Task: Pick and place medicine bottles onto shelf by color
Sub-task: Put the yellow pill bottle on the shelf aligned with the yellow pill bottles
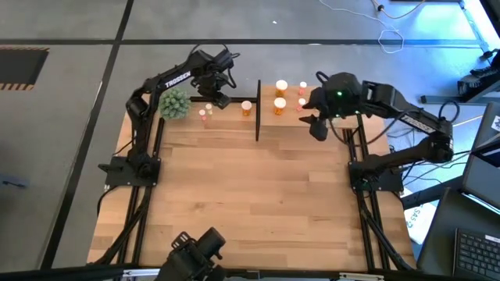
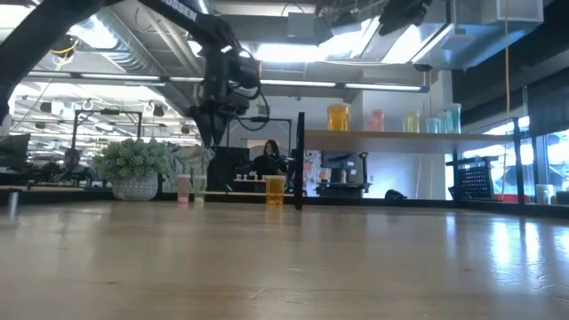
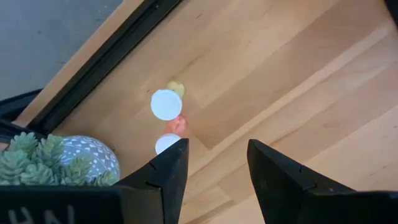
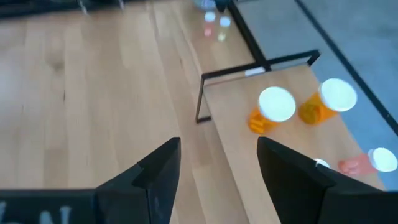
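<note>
- Left gripper (image 3: 214, 165): jaws parted, empty; hovers above 2 small pale-capped bottles, pink-red (image 3: 166, 142) and yellowish (image 3: 166, 104), on the tabletop beside the plant; pick pending
- Right gripper (image 4: 217, 168): jaws apart, empty, beside the light-wood black-framed shelf (image 4: 233, 134) bearing 2 orange bottles (image 4: 273, 109)
- Next: descend, straddle 1 cap

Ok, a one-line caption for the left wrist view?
Open left gripper hovering over two small capped bottles beside the potted plant.

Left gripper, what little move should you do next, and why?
Probably shift sideways toward the bottles while lowering. The left gripper hangs open above the wooden tabletop, beside the small pink-red white-capped bottle and the yellowish white-capped bottle. It holds nothing, and both bottles stand off the light-wood shelf.
</note>
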{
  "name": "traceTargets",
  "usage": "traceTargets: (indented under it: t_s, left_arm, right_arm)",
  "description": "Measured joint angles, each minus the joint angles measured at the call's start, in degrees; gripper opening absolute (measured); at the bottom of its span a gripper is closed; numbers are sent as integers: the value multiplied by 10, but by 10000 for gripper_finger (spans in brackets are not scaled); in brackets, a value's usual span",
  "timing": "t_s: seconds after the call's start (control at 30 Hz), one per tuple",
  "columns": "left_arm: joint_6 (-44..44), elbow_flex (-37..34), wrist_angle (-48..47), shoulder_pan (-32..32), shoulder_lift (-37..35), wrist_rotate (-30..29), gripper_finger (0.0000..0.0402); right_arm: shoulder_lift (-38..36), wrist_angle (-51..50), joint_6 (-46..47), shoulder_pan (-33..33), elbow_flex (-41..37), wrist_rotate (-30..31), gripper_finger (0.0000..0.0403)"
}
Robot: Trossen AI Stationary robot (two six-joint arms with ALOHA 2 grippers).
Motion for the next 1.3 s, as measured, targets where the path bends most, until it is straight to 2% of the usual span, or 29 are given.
traceTargets:
  t_s: [0.27,0.57,1.07,1.3]
  left_arm:
    - [-13,0,-12,6,2,-2,159]
    - [-7,0,-22,27,1,-1,159]
    - [24,-69,78,38,1,-2,159]
    - [34,-97,93,38,1,-9,159]
  right_arm:
    - [58,-30,-23,0,37,0,213]
    - [66,-30,-26,0,41,0,213]
    - [66,-23,-26,0,41,0,213]
    - [66,-24,-26,0,41,0,213]
